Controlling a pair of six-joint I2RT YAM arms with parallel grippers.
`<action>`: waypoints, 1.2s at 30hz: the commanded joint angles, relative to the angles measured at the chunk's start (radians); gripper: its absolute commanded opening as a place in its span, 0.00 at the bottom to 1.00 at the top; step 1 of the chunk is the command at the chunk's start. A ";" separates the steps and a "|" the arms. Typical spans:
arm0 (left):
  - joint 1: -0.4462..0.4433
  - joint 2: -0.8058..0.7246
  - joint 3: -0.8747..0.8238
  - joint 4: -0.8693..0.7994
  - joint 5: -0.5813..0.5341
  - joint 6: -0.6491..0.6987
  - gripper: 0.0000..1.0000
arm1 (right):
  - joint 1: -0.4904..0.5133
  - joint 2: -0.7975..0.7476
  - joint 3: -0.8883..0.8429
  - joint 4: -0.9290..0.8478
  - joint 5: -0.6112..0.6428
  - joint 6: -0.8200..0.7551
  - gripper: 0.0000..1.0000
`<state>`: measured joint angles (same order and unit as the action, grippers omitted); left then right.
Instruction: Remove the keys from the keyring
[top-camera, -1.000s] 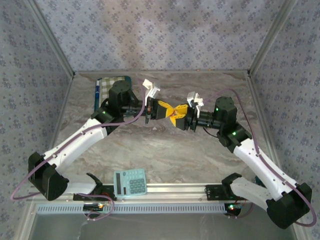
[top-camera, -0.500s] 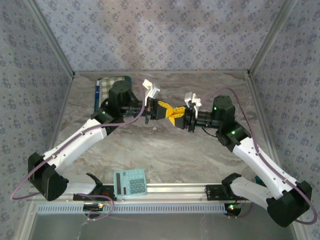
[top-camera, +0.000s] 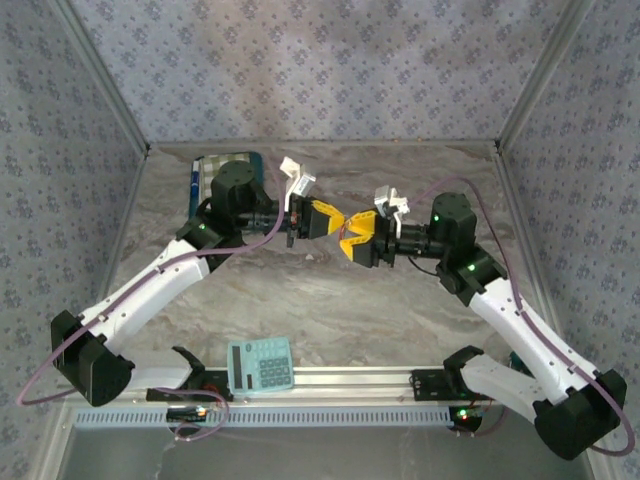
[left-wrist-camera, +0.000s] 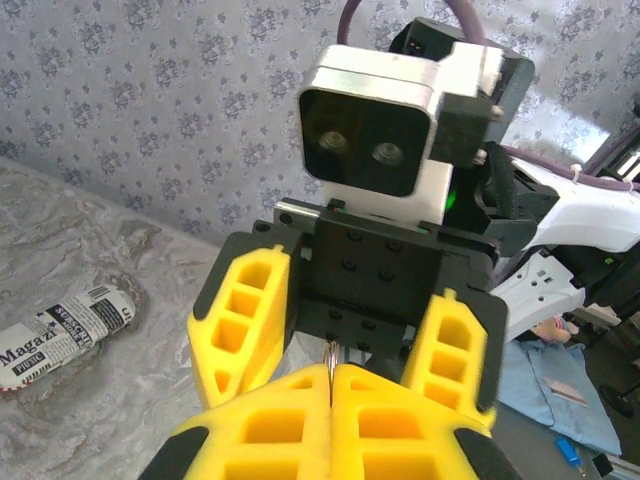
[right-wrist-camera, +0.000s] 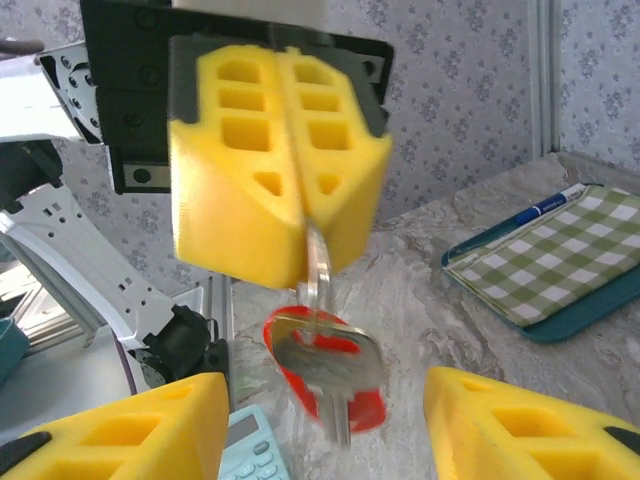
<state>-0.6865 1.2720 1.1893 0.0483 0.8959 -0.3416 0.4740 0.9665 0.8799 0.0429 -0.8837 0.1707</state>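
Note:
In mid-air over the table's middle, my left gripper (top-camera: 338, 221) and right gripper (top-camera: 351, 234) meet tip to tip. The left gripper (left-wrist-camera: 331, 374) is shut on a thin metal keyring (left-wrist-camera: 330, 352). In the right wrist view the keyring (right-wrist-camera: 317, 262) sticks out below the left gripper's closed yellow fingers (right-wrist-camera: 240, 180). The keys (right-wrist-camera: 335, 365) hang from it: a silver key in front of a red piece (right-wrist-camera: 372, 408), blurred by motion. My right gripper (right-wrist-camera: 330, 435) is open, its fingers standing either side of the keys and below them, apart from them.
A teal calculator (top-camera: 260, 365) lies at the near edge between the arm bases. A teal tray (top-camera: 192, 180) with a checkered cloth and a pen sits at the back left. A rolled printed paper (left-wrist-camera: 68, 326) lies on the marble table. Patterned walls close in three sides.
The right gripper has let its fingers spread wider than half a second ago and drawn slightly right. The left arm shifted a little left, still holding the keyring.

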 joint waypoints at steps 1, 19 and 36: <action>0.004 -0.024 0.016 -0.008 0.028 0.019 0.00 | -0.035 -0.011 -0.014 0.053 -0.079 0.062 0.53; -0.004 0.006 0.026 0.042 0.064 -0.022 0.00 | 0.034 0.077 0.047 0.100 -0.082 0.050 0.32; 0.008 -0.024 -0.013 0.035 -0.008 0.001 0.00 | 0.030 -0.027 0.007 0.060 0.114 0.030 0.13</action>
<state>-0.6823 1.2690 1.1893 0.0841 0.8867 -0.3561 0.5129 0.9833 0.8906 0.0772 -0.8520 0.2092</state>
